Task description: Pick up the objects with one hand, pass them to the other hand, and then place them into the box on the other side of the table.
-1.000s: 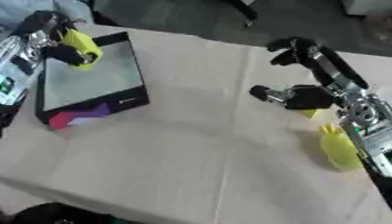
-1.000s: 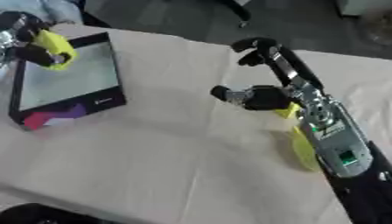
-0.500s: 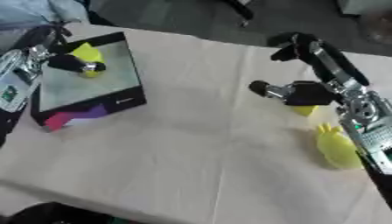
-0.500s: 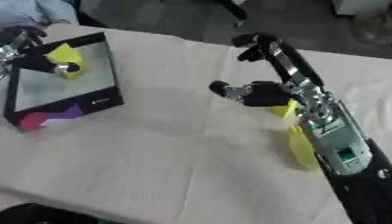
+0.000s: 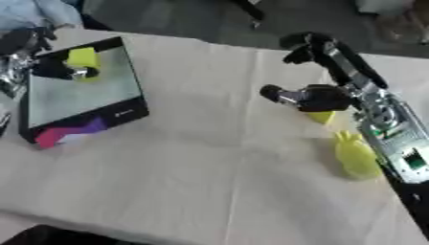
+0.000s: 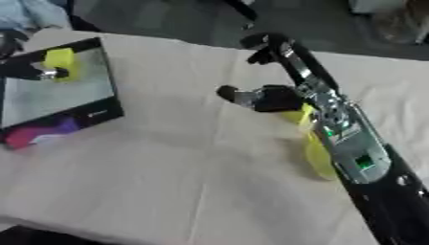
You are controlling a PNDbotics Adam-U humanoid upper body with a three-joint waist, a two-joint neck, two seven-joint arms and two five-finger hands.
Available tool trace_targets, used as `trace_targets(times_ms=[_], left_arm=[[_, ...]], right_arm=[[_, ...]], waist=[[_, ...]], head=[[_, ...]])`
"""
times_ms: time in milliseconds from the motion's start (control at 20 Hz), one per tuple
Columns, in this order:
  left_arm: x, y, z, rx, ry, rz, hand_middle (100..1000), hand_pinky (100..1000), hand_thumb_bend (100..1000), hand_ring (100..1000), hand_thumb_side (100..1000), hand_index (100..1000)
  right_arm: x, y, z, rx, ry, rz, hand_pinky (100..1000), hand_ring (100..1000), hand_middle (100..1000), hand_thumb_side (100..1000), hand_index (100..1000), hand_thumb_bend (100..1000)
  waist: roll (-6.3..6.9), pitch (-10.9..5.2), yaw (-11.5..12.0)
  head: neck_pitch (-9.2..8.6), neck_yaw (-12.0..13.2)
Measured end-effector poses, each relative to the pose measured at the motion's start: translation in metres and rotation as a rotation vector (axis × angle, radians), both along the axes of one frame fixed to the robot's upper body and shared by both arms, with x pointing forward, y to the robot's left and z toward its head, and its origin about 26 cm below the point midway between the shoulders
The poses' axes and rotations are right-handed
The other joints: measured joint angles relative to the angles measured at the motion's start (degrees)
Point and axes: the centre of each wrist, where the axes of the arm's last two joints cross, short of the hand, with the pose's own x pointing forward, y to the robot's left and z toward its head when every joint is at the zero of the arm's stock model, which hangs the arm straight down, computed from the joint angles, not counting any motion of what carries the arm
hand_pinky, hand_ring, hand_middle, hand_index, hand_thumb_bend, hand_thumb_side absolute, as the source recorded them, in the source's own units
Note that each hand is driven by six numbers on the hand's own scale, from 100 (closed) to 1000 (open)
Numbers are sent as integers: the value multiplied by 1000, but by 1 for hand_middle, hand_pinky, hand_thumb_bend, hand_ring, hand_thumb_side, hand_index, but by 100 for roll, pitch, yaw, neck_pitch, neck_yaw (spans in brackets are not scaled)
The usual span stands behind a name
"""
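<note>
A yellow toy point(image 5: 356, 155) lies right of the box point(image 5: 77, 93), beside the right hand point(image 5: 322, 83), its fingers open. Further left, a yellow block point(image 5: 82, 57) now sits released inside the box; the left hand point(image 5: 33, 62) has uncurled.

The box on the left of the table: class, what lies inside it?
Inside the box a yellow object shows near its far end, with the left robot hand at it. The floor looks pale and otherwise bare; the hand hides a small part.

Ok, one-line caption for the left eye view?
Left robot hand has released a yellow object in the box; right robot hand hovers above other yellow objects.
</note>
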Motion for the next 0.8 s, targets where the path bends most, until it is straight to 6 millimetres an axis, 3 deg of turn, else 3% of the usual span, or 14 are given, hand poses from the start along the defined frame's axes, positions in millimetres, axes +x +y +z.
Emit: trace_targets(times_ms=[250, 400, 800], left_arm=[[-14, -15, 16, -72, -109, -60, 623, 863, 632, 749, 507, 796], [-25, -26, 25, -133, -177, -121, 622, 867, 617, 750, 503, 790], [-46, -45, 42, -218, -272, -232, 611, 870, 614, 750, 504, 782]], right_arm=[[1, -13, 6, -27, 5, -52, 779, 707, 752, 402, 804, 647], [2, -22, 10, -59, 13, -96, 786, 721, 766, 425, 812, 650], [15, -36, 23, -198, 55, -197, 809, 755, 793, 453, 833, 657]], waist=[[-44, 0, -45], [-49, 0, -54], [-49, 0, -61]], head=[[0, -389], [0, -536], [1, -635]])
